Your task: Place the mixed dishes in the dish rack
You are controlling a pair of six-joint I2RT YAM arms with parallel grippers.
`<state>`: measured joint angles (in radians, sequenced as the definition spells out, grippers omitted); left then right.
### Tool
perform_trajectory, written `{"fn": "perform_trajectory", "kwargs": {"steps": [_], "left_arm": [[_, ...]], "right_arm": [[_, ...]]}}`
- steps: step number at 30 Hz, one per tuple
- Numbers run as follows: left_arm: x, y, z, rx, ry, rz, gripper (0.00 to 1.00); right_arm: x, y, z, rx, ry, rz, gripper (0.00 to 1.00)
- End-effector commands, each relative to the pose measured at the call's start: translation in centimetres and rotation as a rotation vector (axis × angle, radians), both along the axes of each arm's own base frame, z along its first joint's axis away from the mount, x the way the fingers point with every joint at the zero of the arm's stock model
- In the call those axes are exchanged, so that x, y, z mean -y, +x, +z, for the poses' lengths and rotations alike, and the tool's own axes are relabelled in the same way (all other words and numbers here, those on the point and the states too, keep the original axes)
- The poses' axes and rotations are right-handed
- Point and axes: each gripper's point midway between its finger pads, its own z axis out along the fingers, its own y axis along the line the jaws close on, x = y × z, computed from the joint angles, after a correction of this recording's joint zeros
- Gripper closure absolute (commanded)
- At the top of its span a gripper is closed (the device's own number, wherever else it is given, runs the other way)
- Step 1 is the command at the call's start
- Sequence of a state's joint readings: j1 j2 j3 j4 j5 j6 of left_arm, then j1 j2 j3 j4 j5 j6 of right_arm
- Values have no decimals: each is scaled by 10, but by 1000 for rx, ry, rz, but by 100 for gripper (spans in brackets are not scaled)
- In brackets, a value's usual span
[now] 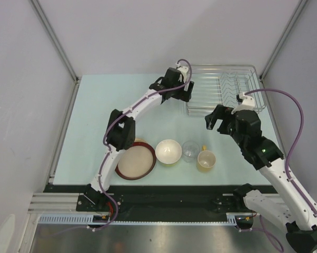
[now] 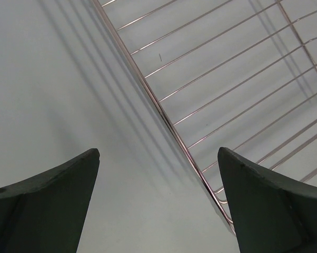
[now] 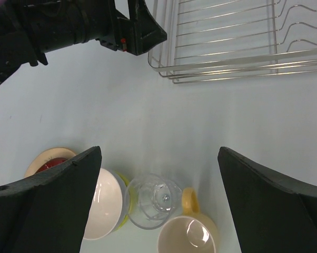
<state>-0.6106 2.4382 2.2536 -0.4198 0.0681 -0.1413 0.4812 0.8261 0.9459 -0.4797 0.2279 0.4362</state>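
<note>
- The left end effector (image 2: 158,152) is hovering with its fingers spread wide and gripping nothing; the dish rack (image 2: 164,113) is lying directly under it, the rack's side wire running between the two fingers.
- The right end effector (image 3: 158,153) is also gaping wide and carrying nothing.
- Beneath the right end effector, the clear glass (image 3: 152,200) is standing on the table (image 3: 95,105) between the fingers.
- The white bowl (image 3: 103,203) is sitting by its left finger, touching the glass.
- The yellowish cup (image 3: 189,234) is sitting toward its right finger.
- The red-rimmed plate (image 1: 136,162) is lying outside the bowl; a second plate may be lying under it, though it is mostly hidden.
- The rack is lying well ahead of this end effector.
</note>
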Motion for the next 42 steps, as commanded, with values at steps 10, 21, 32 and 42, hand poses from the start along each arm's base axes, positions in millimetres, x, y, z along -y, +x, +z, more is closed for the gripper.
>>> {"fn": "perform_trajectory", "kwargs": {"steps": [10,21,32,42], "left_arm": [[-32,-3,-45,-9,139,88,1],[-133,-17,-56,-85,214,207,7],[-223,-48,-29,-79,214,319,9],[-253,-96,-28,-101,235,333,11]], "right_arm": [[-3,2,18,60,40,0,3],[6,25,8,16,-12,-89,2],[63,66,-23,-112,-88,-298,1],[56,110,-96,-346,-137,-274,5]]}}
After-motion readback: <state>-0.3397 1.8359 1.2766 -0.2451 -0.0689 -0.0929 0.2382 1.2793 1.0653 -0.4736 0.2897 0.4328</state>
